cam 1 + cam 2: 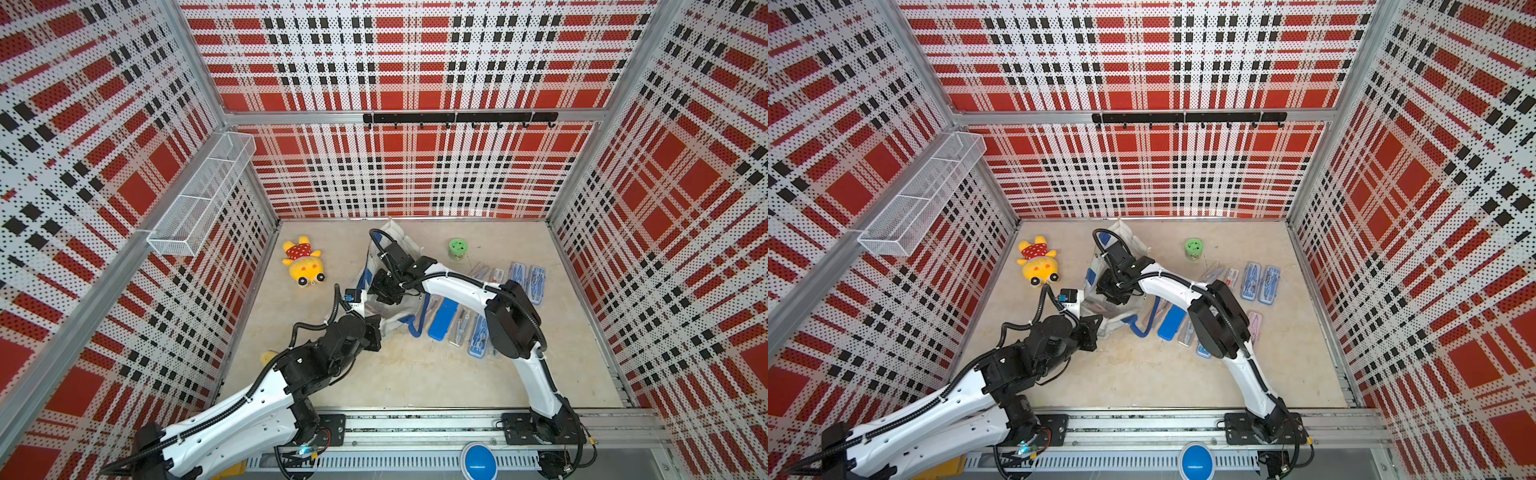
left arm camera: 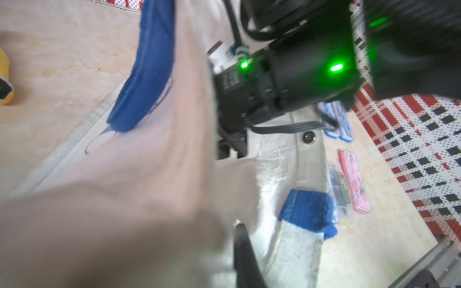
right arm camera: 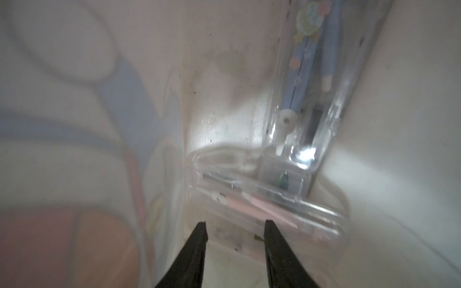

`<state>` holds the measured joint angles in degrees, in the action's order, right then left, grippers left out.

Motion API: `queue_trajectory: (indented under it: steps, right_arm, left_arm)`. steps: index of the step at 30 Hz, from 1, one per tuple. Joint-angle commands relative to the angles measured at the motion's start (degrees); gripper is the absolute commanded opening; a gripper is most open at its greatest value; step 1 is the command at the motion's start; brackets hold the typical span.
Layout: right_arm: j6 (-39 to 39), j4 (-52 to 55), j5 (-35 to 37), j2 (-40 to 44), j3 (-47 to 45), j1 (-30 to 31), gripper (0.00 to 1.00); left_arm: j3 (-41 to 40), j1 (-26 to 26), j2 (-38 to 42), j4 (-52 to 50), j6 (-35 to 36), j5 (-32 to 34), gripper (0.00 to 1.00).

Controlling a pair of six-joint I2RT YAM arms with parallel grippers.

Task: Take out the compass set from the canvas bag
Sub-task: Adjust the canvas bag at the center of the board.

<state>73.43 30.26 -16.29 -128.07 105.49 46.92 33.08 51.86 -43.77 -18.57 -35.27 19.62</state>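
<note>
The white canvas bag [image 1: 400, 240] [image 1: 1126, 237] with blue handles lies mid-table, its mouth facing the front. My left gripper [image 1: 376, 326] [image 1: 1098, 326] [image 2: 234, 228] is shut on the near rim of the bag [image 2: 149, 174] and holds the fabric up; only one finger [image 2: 243, 246] shows. My right gripper [image 1: 384, 291] [image 1: 1113, 291] [image 3: 235, 224] reaches inside the bag and is open, gripping nothing. Just past its tips lies a compass set [image 3: 262, 204] in a clear case with a pink compass. Another clear case [image 3: 306, 87] with a blue compass stands behind it.
Several compass cases lie on the table right of the bag, among them a blue pair [image 1: 528, 278] and a solid blue one [image 1: 442, 318]. A green jar [image 1: 458, 248] stands behind them. A yellow plush toy [image 1: 301, 262] lies at the left. A wire basket [image 1: 203, 195] hangs on the left wall.
</note>
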Motion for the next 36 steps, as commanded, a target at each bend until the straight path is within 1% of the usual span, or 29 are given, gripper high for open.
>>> queue_trajectory:
  steps: [1,6,11,14,17,21,27,30,33,36]
  right_arm:
    - [3.94,-10.93,-0.69,-1.87,0.68,-0.76,0.44]
    - [-2.3,-18.63,1.7,0.05,-0.02,-1.93,0.52]
    - [-1.67,-33.71,1.34,5.29,-8.85,-3.47,0.59]
    - [-2.46,-37.29,0.98,7.37,-11.31,-3.85,0.6]
    - [-4.07,-38.19,2.35,9.84,-13.64,-3.96,0.61]
    - [-5.82,-38.54,4.17,12.69,-16.24,-4.29,0.62]
    - [-5.97,-38.46,5.3,13.99,-19.84,-4.73,0.62]
    - [-4.92,-37.38,5.41,13.78,-21.85,-4.73,0.62]
    - [-3.84,-34.22,5.38,13.42,-23.41,-4.74,0.62]
    - [-2.73,-31.05,5.55,13.02,-24.68,-4.73,0.62]
  left_arm:
    - [-0.8,0.87,1.79,5.82,1.79,-1.53,0.0]
    - [-2.68,1.57,3.73,4.75,1.16,-1.92,0.0]
    - [-3.46,1.93,5.88,0.27,0.3,0.68,0.0]
    - [-2.55,1.93,5.89,-3.27,0.8,3.79,0.0]
    - [-0.39,1.93,4.74,-6.9,2.85,7.51,0.0]
    - [2.43,1.87,3.02,-9.06,6.66,11.25,0.0]
    - [4.37,2.1,1.5,-10.04,8.61,16.74,0.0]
    - [3.16,2.37,1.26,-7.28,9.18,17.16,0.0]
    - [2.02,2.78,0.63,-5.68,7.71,15.28,0.0]
    - [0.62,4.58,0.41,-4.02,5.8,14.59,0.0]
